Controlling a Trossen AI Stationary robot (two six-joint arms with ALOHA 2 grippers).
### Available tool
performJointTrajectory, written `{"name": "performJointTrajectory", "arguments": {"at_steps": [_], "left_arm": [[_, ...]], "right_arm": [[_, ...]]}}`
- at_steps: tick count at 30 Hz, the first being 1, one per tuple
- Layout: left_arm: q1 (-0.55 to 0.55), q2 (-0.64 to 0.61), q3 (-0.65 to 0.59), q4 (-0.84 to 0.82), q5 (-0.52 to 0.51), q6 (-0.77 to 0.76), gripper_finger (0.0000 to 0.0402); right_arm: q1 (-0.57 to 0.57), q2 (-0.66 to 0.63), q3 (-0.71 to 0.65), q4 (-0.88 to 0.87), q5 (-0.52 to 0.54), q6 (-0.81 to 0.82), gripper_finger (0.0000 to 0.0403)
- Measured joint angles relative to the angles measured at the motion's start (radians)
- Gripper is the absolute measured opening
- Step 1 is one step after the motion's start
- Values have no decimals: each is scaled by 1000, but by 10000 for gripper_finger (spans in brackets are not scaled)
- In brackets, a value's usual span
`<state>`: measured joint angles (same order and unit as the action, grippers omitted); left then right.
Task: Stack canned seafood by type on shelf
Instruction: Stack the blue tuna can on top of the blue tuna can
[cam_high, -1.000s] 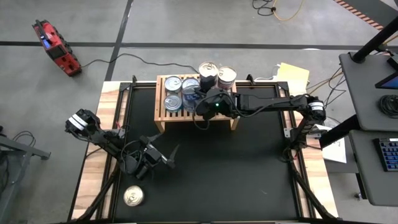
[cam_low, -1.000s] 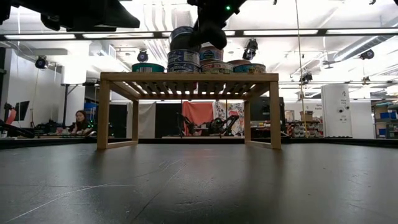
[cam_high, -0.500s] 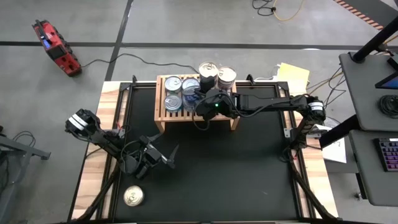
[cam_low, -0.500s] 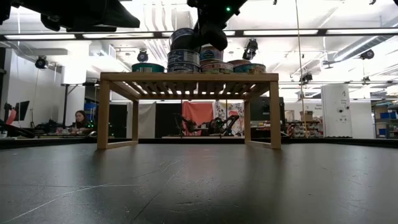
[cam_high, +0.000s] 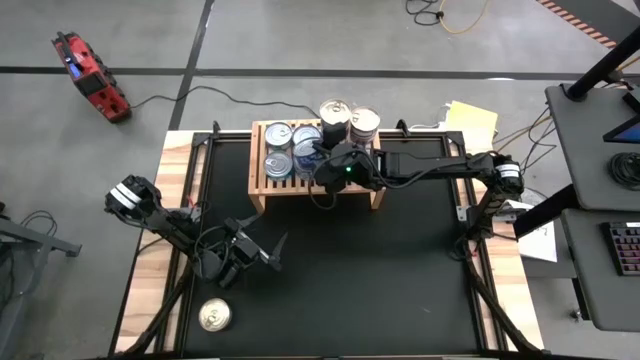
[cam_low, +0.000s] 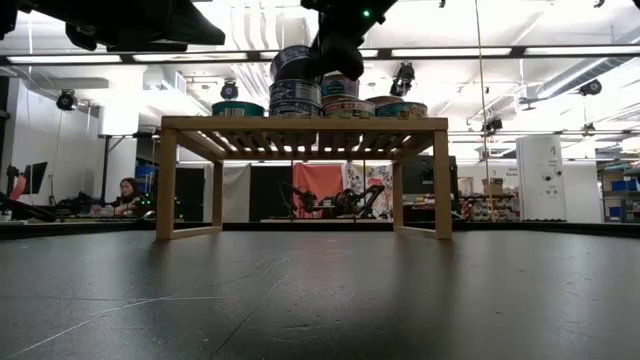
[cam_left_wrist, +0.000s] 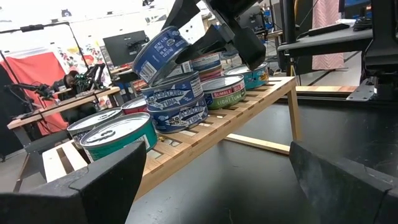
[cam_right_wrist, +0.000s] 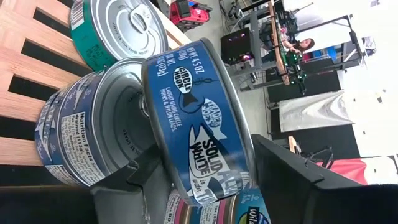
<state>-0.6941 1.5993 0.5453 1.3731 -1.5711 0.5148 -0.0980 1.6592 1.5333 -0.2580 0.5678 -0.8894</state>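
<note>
Right pincer (cam_high: 318, 160) over the shelf (cam_high: 262, 186), clamped on a tilted blue tin (cam_left_wrist: 160, 53) just above the two-high blue stack (cam_left_wrist: 176, 107), shelf at the counter's (cam_high: 400, 270) far edge, left pincer (cam_high: 262, 250) spread open over bare mat, lone tin (cam_high: 213, 316) near the front edge.

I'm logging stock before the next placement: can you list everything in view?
table: one, black top.
shelf: one, light wood, at the table's back.
blue can: one, tilted, held above the blue stack.
blue stack: two cans, on the shelf.
green can: one, on the shelf's left part.
red-label cans: several, on the shelf.
loose can: one, silver lid, at the table's front left.
red device: one, beyond the table's far left corner.
person: one, in the room behind.
left tool: open, front left.
right tool: shut on the blue can, over the shelf.
</note>
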Motion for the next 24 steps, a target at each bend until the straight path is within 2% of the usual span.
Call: {"name": "performJointTrajectory", "arguments": {"at_steps": [10, 24], "left_arm": [[0, 0, 0, 0, 0, 0, 380], [0, 0, 0, -2, 0, -4, 380]], "right_arm": [[2, 0, 0, -1, 0, 2, 228], [2, 0, 0, -5, -42, 96, 276]]}}
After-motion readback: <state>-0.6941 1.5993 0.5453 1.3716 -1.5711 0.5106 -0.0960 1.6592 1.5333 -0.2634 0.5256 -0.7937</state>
